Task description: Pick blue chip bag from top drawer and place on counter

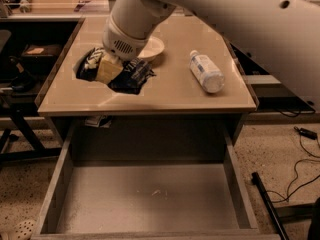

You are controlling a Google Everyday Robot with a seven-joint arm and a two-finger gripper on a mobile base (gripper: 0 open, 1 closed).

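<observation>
The blue chip bag (131, 74), dark navy with white lettering, hangs crumpled in my gripper (107, 68) over the left front part of the counter (180, 96). The gripper is shut on the bag, with a yellowish finger pad (106, 69) showing against it. The bag looks just above or touching the tan tabletop. My white arm comes in from the upper right. The top drawer (150, 199) is pulled open below the counter, and its grey floor is bare apart from dust specks.
A clear plastic bottle (206, 71) with a white label lies on the counter's right side. A pale bowl (152, 48) sits behind the gripper. Black cables (300, 174) and a dark bar (267, 204) lie on the floor at right. Dark shelving (25, 69) stands at left.
</observation>
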